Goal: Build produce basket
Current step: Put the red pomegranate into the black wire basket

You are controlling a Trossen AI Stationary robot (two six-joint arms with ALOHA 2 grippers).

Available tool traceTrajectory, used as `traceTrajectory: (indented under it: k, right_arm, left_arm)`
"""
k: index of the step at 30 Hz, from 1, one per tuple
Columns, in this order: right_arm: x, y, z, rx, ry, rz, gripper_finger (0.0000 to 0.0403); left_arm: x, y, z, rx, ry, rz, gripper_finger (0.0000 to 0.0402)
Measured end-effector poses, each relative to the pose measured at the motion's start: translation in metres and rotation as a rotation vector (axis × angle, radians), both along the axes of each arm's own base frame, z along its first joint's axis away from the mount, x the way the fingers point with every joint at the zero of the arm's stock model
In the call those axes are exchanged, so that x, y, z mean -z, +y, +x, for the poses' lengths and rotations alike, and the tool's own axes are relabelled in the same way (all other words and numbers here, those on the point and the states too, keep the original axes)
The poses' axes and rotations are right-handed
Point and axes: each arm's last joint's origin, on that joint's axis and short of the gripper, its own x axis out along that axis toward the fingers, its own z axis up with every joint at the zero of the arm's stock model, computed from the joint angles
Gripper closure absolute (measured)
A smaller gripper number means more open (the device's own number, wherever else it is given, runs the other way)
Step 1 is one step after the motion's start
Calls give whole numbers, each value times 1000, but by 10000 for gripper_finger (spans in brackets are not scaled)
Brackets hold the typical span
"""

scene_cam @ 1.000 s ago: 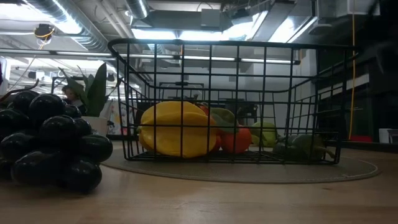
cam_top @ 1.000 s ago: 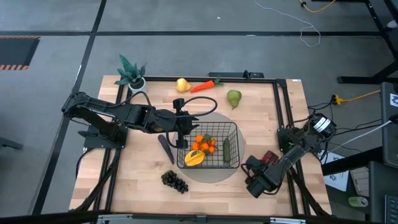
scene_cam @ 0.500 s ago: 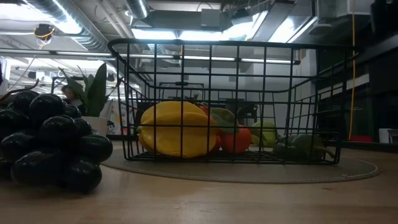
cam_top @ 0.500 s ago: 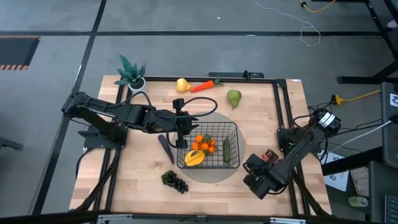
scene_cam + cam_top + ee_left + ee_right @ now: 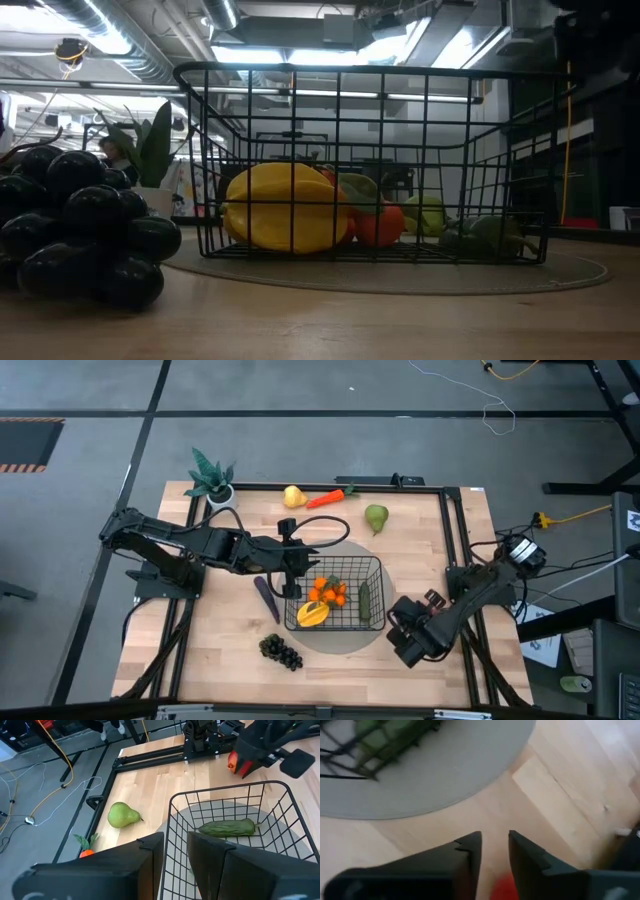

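Note:
The black wire basket (image 5: 383, 596) stands on a round grey mat, holding a yellow mango (image 5: 312, 614), oranges (image 5: 330, 591) and a green cucumber (image 5: 227, 827). My left gripper (image 5: 175, 837) is high above its left side, part open. To the basket's right, my right gripper (image 5: 495, 839) hangs above the table, slanting down, open by a narrow gap with bare wood showing between the tips. A red apple (image 5: 234, 763) lies just by it and shows red low behind the fingers (image 5: 503, 887). Dark grapes (image 5: 281, 650) and a purple eggplant (image 5: 267, 598) lie outside the basket. My left gripper hangs over the basket at its left wall, near the far corner. Both fingers are above the basket's rim. The fingers come from the table's left, slanting down. The basket stays flat on the mat.
A yellow pear (image 5: 293, 496), a carrot (image 5: 327, 498) and a green pear (image 5: 376, 517) lie near the far edge. A potted plant (image 5: 212, 478) stands at the far left corner. A black frame rail borders the table.
My right gripper has risen a little and drifted toward the basket, its wrist turning somewhat. The left gripper and the basket have kept still.

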Motion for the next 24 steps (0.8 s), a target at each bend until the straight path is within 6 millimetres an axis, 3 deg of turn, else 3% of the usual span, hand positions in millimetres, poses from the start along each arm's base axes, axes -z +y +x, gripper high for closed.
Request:
traceTrajectory:
  k: [4,8,14,17,20,24]
  right_arm:
    - [-4,-12,-2,41,154,19,281]
    - [-36,-24,-6,13,283,2,264]
    - [-90,-40,-19,-63,67,5,260]
    - [-106,-51,-33,-45,-19,47,260]
    - [-110,-63,-49,5,-69,73,260]
    - [-98,-70,-59,61,-76,92,260]
  left_arm:
    - [0,0,0,0,2,0,325]
    - [0,0,0,0,2,0,325]
    - [0,0,0,-10,-5,-20,325]
    - [0,0,0,-10,-5,-20,325]
    - [1,0,0,-10,0,-19,325]
    - [2,0,-1,-10,11,-17,325]
